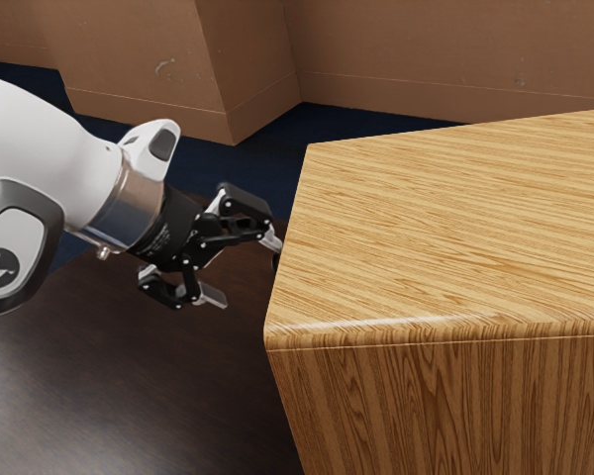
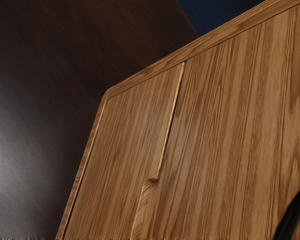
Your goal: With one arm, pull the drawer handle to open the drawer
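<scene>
Gripper (image 1: 243,267) sat released just beside cabinet (image 1: 445,247) — should straddle the drawer handle (image 2: 142,207) squarely before clenching — then pull straight out.

Cabinet (image 1: 455,247) is honey-coloured wood with bold streaky grain, and the drawer handle (image 2: 142,210) is black. Worktop (image 1: 99,396) is super dark brown, almost black. Arm (image 1: 49,158) is white with a silver band, gripper (image 1: 246,269) black. Walls (image 1: 426,49) are plain brown, floor (image 1: 267,158) navy.

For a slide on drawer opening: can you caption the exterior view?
Franka arm holds its open black tool beside a wood-grain cabinet, nothing grasped yet.
</scene>
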### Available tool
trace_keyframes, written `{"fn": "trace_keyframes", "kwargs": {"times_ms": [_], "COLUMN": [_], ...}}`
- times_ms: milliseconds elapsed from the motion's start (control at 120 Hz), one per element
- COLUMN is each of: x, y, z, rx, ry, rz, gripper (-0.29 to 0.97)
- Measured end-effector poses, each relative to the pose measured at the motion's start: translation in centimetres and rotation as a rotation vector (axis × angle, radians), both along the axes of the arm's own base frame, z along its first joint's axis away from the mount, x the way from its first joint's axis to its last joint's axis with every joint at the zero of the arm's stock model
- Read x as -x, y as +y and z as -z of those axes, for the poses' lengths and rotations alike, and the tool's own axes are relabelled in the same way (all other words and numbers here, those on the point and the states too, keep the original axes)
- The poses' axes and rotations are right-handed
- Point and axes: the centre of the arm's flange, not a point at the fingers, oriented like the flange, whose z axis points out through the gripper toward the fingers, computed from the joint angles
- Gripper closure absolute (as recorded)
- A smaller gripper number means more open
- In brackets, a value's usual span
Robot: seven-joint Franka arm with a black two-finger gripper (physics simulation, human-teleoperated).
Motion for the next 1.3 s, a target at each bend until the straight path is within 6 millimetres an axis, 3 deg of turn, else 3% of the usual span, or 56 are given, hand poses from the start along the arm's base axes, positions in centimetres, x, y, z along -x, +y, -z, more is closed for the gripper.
{"fn": "trace_keyframes", "kwargs": {"times_ms": [200, 483, 1092, 1300], "x": [0.6, 0.2, 0.1, 0.9], "y": [-0.3, -1.1, 0.4, 1.6], "z": [-0.5, 0.5, 2.0, 1.4], "rx": [0.011, 0.017, -0.017, -0.005], "ry": [-0.011, 0.011, 0.029, 0.021], "rz": [0.015, 0.039, 0.02, 0.005], "gripper": [0.0, 0.0, 0.0, 0.0]}}
